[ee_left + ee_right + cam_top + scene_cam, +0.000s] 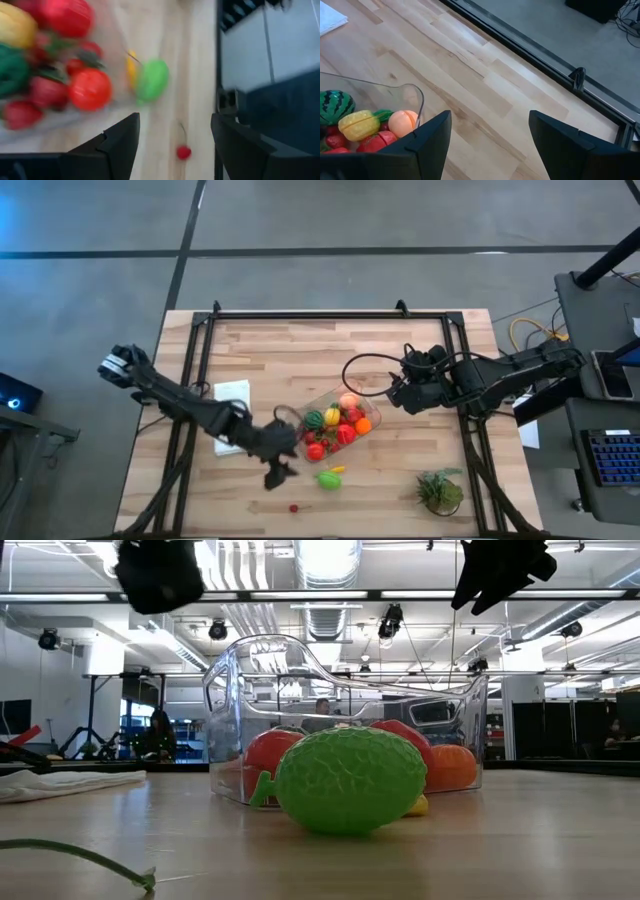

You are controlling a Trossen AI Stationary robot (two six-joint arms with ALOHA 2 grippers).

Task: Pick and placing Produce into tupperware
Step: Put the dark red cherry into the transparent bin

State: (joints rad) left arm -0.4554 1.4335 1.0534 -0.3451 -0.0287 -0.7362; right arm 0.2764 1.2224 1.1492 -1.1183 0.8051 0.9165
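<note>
Your left gripper [280, 471] hangs with fingers spread and nothing between them — the lime-green fruit [329, 479] lies on the table just ahead of it, a small red berry [293, 507] close by. The tupperware [300, 413], packed with produce [338, 428], sits beside it. Your right gripper [398, 394] waits past the tupperware's far end, fingers apart, empty.

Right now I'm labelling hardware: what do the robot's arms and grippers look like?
Both arms are black and jointed. The left gripper and right gripper each have two dark, angular, blocky fingers. A black cable loops beside the right arm's wrist; the left arm's base end is silvery.
</note>
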